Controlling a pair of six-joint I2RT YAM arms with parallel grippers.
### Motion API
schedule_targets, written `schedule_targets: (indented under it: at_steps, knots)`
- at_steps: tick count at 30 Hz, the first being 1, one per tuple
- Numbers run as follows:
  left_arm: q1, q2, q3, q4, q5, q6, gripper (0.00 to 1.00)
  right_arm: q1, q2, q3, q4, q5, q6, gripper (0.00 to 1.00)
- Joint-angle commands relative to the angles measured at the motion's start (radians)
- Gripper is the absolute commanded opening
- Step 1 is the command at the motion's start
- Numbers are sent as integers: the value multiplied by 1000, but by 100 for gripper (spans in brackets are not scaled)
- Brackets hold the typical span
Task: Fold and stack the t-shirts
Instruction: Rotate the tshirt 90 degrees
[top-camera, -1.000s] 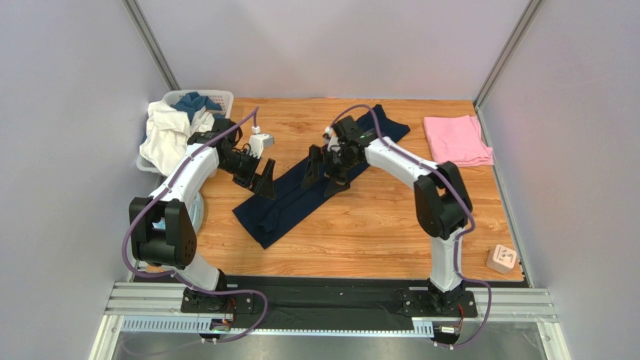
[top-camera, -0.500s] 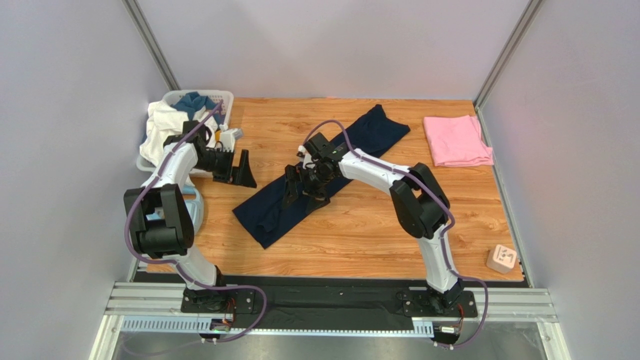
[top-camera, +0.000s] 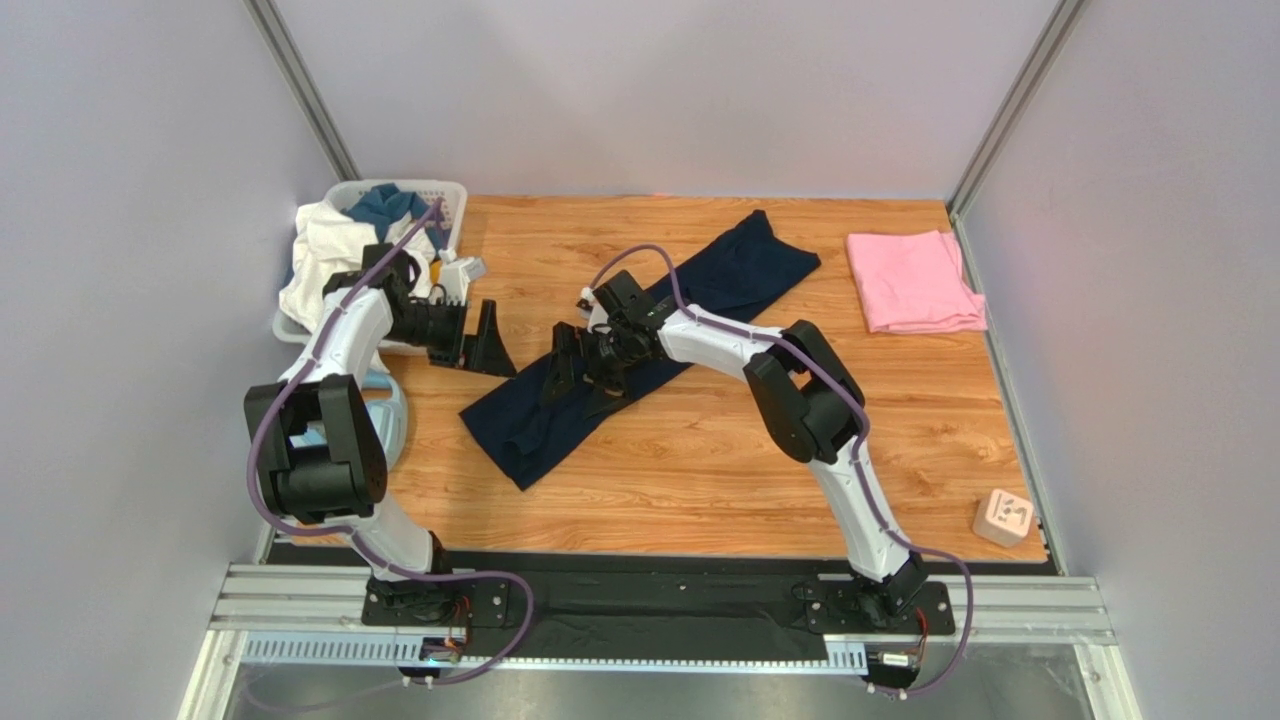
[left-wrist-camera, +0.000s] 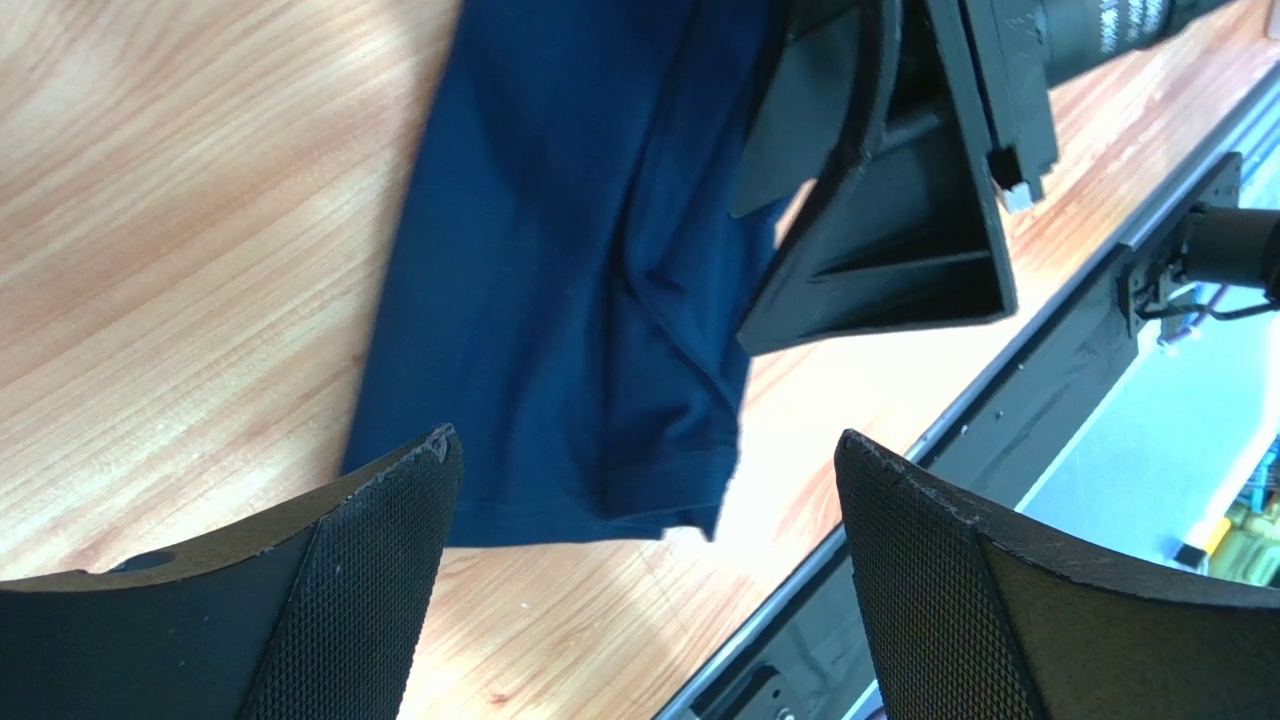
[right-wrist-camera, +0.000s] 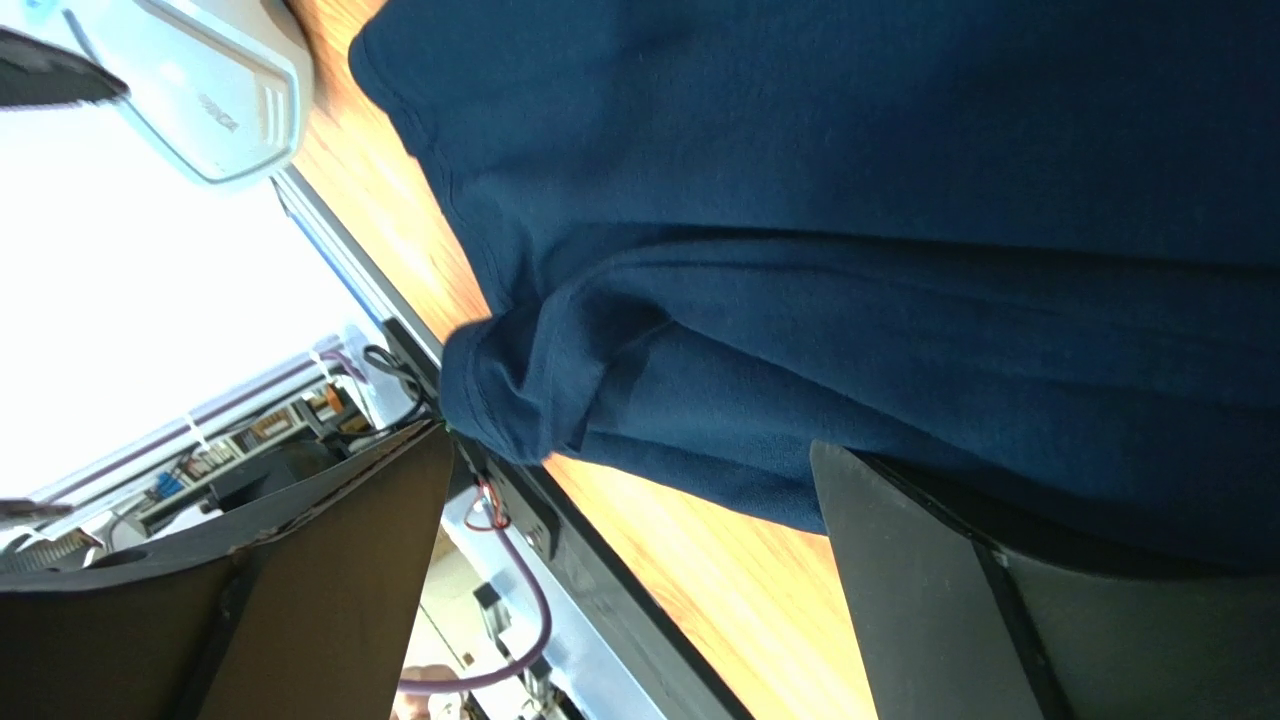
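Note:
The navy t-shirt (top-camera: 661, 323) lies as a long narrow strip running diagonally across the wooden table (top-camera: 721, 450). The pink t-shirt (top-camera: 914, 281) lies folded at the back right. My right gripper (top-camera: 583, 375) hovers open low over the navy strip near its front-left end. In the right wrist view, the navy cloth (right-wrist-camera: 902, 225) fills the space beyond the open right gripper (right-wrist-camera: 631, 443), and nothing is between the fingers. My left gripper (top-camera: 490, 342) stands open just left of the strip. In the left wrist view the shirt's hem (left-wrist-camera: 586, 270) shows beyond the open left gripper (left-wrist-camera: 643, 444).
A white basket (top-camera: 445, 194) with white and blue cloths stands at the back left, close behind the left arm. A pale round object (top-camera: 394, 417) lies partly hidden by the left arm. A small tan block (top-camera: 1004, 518) sits at the front right.
My right gripper has slid along the navy strip toward its front-left end. My left gripper has drawn back left toward the basket, off the shirt. Both have stayed open.

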Motion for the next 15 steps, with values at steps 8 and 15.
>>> schedule_targets:
  at_steps: [8, 15]
  knots:
    - [26, -46, 80, -71, 73, 80, 100, -20, -156, -286, -39, 109, -18, 100]
    - [29, -61, 110, -109, 93, 94, 100, -55, -345, -478, -117, 172, -66, 100]
